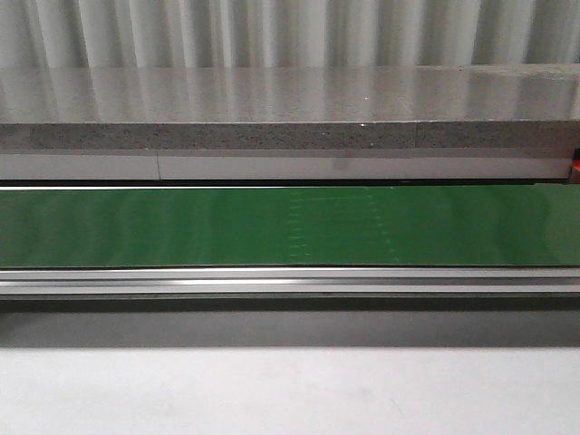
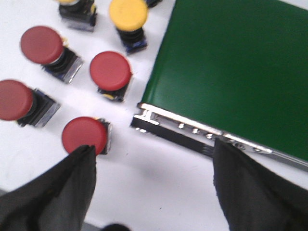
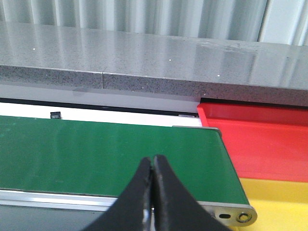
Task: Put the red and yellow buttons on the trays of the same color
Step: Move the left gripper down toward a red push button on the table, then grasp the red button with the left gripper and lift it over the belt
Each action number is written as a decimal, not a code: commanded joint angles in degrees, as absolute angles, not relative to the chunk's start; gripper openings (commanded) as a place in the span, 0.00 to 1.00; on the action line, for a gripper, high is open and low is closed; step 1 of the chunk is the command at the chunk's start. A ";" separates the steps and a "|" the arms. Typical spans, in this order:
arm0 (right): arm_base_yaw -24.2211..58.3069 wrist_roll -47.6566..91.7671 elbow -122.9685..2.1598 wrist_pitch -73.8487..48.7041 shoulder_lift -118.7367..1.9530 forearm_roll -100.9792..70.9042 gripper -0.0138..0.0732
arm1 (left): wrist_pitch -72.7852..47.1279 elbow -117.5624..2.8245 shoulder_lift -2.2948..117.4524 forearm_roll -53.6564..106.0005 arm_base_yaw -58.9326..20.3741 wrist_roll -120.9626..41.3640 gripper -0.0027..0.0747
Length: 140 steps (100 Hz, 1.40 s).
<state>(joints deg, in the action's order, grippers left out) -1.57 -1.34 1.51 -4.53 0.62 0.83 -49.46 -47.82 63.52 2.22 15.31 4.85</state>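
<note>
A green belt (image 1: 290, 227) runs across the front view with a metal rail (image 1: 290, 281) along its near edge, a white bench (image 1: 290, 390) in front of it and a grey stone ledge (image 1: 290, 113) behind; neither arm shows in this view. In the left wrist view the left end effector (image 2: 151, 185) is open, its two dark fingers (image 2: 53, 197) spread wide over the white surface near the end of the belt (image 2: 231, 72). Beside that end of the belt stand the buttons: four red buttons (image 2: 110, 70) on dark bases, the nearest red button (image 2: 84, 134) just beside one finger and seemingly not touching it, though the picture is blurred there. A yellow button (image 2: 127, 14) stands beyond them, and part of another button is cut off at the picture's edge. In the right wrist view the right end effector (image 3: 153, 192) is closed and empty, fingertips pressed together above the belt (image 3: 106, 154). Past the belt's other end lie a red tray (image 3: 260, 139) and a yellow tray (image 3: 279, 202), side by side and touching, with the red one closer to the ledge (image 3: 144, 57).
</note>
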 commanded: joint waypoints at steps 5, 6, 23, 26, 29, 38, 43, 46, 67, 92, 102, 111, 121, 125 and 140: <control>-1.95 -1.17 1.63 0.43 1.57 1.46 0.08 | -53.20 -51.25 67.08 2.56 19.64 5.56 0.66; -1.95 -1.17 1.63 0.43 1.57 1.46 0.08 | -53.43 -51.47 67.35 2.56 20.16 5.56 0.66; -1.95 -1.17 1.63 0.43 1.57 1.46 0.08 | -56.59 -52.06 73.54 4.73 25.60 5.56 0.66; -1.95 -1.17 1.63 0.43 1.57 1.46 0.08 | -56.70 -52.06 74.42 5.03 26.24 5.56 0.66; -1.95 -1.17 1.63 0.43 1.57 1.46 0.08 | -56.68 -52.06 75.30 5.54 26.70 5.56 0.66; -1.95 -1.17 1.63 0.43 1.57 1.46 0.08 | -56.81 -52.06 78.17 5.82 27.27 5.46 0.66; -1.95 -1.17 1.63 0.43 1.57 1.46 0.08 | -56.81 -52.06 79.71 5.82 27.27 5.46 0.66; -1.95 -1.17 1.63 0.43 1.57 1.46 0.08 | -56.70 -52.06 80.56 5.82 27.27 5.46 0.66; -1.95 -1.17 1.63 0.43 1.57 1.46 0.08 | -52.83 -53.25 85.62 5.49 27.27 5.46 0.66; -1.95 -1.17 1.63 0.43 1.57 1.46 0.08 | -51.34 -56.03 89.66 5.49 27.27 5.46 0.65; -1.95 -1.17 1.63 0.43 1.57 1.46 0.08 | -51.57 -56.97 90.88 5.60 27.27 5.46 0.63; -1.95 -1.17 1.63 0.43 1.57 1.46 0.08 | -52.15 -57.30 92.28 5.71 27.27 5.46 0.56; -1.95 -1.17 1.63 0.43 1.57 1.46 0.08 | -51.99 -57.30 93.13 5.82 27.27 5.46 0.46; -1.95 -1.17 1.63 0.43 1.57 1.46 0.08 | -51.83 -57.30 93.16 5.82 27.27 5.46 0.41; -1.95 -1.17 1.63 0.43 1.57 1.46 0.08 | -51.74 -57.30 93.16 5.82 27.27 5.37 0.26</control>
<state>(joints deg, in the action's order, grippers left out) -1.57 -1.34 1.51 -4.53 0.62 0.83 -52.19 -55.78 95.00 5.00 27.00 4.85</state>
